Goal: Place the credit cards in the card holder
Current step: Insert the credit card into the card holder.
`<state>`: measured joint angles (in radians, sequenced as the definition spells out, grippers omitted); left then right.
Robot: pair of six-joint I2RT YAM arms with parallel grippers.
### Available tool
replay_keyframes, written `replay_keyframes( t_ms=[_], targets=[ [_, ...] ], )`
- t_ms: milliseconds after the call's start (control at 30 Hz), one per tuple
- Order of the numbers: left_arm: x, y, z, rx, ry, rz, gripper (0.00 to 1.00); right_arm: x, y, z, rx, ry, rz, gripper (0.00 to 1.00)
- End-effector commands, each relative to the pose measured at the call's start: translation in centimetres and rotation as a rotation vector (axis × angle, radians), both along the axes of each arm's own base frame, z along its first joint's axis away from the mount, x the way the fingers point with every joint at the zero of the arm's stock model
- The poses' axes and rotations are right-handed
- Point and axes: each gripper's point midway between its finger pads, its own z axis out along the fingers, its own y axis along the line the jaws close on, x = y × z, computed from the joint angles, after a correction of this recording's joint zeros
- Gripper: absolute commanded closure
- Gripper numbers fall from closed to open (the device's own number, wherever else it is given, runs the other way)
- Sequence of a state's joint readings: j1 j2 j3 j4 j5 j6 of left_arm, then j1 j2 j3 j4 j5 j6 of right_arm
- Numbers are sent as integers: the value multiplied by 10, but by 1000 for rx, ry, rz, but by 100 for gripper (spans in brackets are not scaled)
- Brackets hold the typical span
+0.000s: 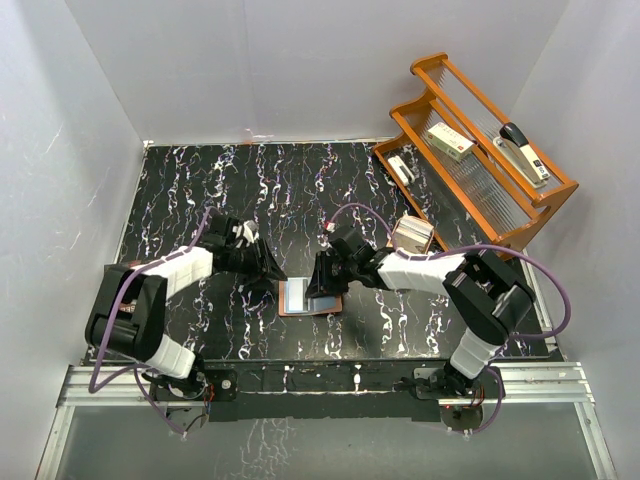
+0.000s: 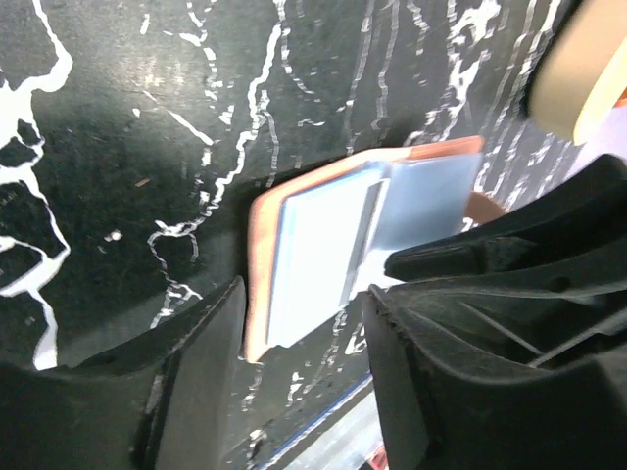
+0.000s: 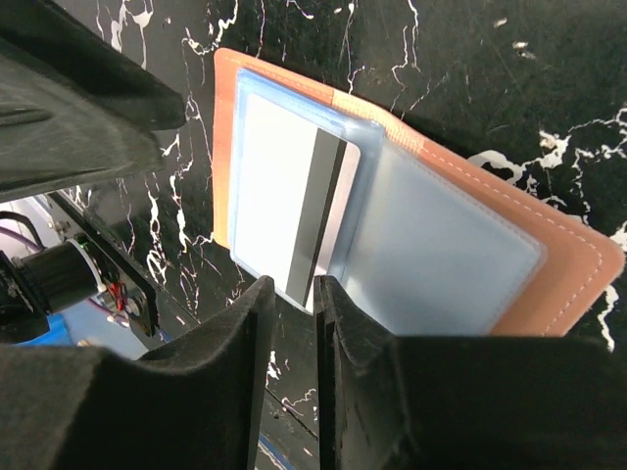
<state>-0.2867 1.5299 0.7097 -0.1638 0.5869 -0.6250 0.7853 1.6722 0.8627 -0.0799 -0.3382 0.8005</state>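
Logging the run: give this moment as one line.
card holder: open flat | white card: partly in pocket | right claw: closing on white card | left claw: open beside holder

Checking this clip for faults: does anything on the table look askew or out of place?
Only the credit card: it sticks out of the clear pocket of the card holder, past the leather edge, at the right pincer. Nothing looks damaged or spilled.

The card holder (image 1: 298,298) lies open on the table (image 1: 220,190) between left gripper (image 1: 272,280) and right gripper (image 1: 322,290), a credit card (image 3: 284,186) upon it.
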Motion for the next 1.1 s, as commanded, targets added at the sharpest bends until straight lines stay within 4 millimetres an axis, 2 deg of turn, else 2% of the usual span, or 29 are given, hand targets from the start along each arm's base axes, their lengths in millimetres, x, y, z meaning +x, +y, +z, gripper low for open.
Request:
replay_keyframes(
  t_ms=[0, 100, 233, 300, 367, 433, 667, 1067],
  targets=[
    [9, -10, 38, -77, -63, 36, 47, 17, 10, 21, 23, -82, 7, 80],
    [7, -15, 41, -121, -69, 39, 45, 22, 14, 19, 10, -84, 13, 82],
    [4, -18, 36, -153, -67, 37, 44, 25, 9, 6, -38, -83, -1, 85],
    [1, -21, 34, -184, -53, 31, 44, 22, 7, -4, -42, -68, 1, 86],
    [-1, -24, 31, -206, -45, 26, 44, 16, 0, -26, -87, -30, 4, 87],
    [0, -24, 28, -208, -41, 21, 43, 14, -7, -34, -109, -28, -8, 89],
    [0, -28, 25, -232, -48, 1, 45, 10, -18, -47, -143, -32, -23, 93],
    [-1, -28, 20, -234, -47, -6, 48, 6, -20, -52, -137, -24, -25, 96]
  ],
)
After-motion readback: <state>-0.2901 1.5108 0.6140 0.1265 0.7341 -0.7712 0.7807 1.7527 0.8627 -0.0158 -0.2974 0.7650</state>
